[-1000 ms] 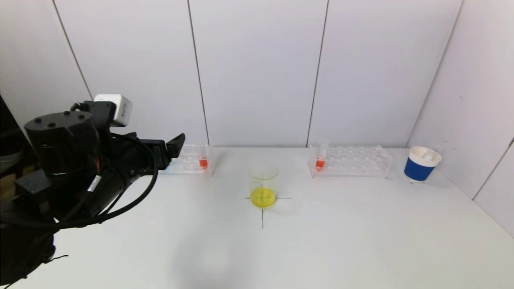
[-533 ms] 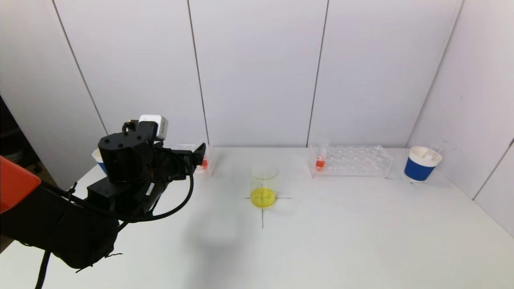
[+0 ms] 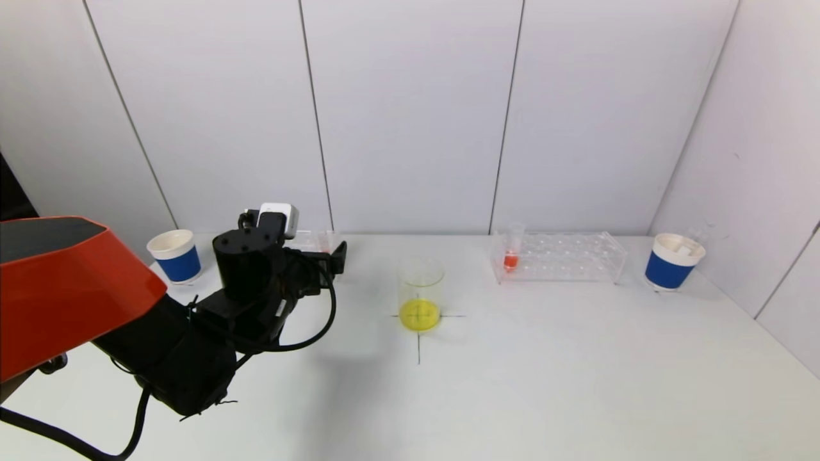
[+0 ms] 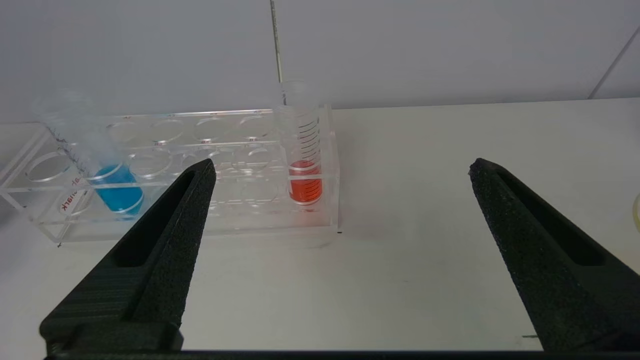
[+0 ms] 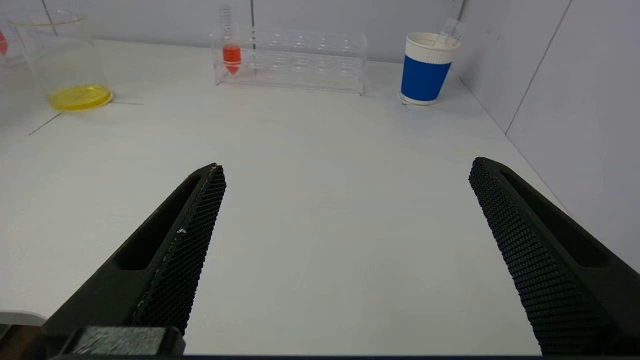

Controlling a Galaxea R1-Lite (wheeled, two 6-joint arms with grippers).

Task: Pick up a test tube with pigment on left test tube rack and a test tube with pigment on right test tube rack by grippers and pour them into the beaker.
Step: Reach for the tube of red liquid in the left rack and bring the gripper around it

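The left rack (image 4: 175, 165) is clear plastic and holds a tube of red pigment (image 4: 304, 165) at its end and a tube of blue pigment (image 4: 107, 175). My left gripper (image 4: 342, 167) is open and empty, close in front of this rack, with the red tube between its fingers' lines but farther off. In the head view the gripper (image 3: 330, 256) hides most of the rack. The right rack (image 3: 557, 256) holds one red tube (image 3: 510, 256). The beaker (image 3: 420, 294) with yellow liquid stands mid-table. My right gripper (image 5: 345, 170) is open and empty, high over the near table, far from the right rack (image 5: 300, 55).
A blue and white paper cup (image 3: 176, 256) stands left of the left rack. Another cup (image 3: 672, 261) stands right of the right rack, near the side wall. A black cross is drawn on the table under the beaker.
My left arm has reached forward and to the right, and lowered, bringing its open gripper up to the left rack. The left cup has come into sight. Nothing else moved.
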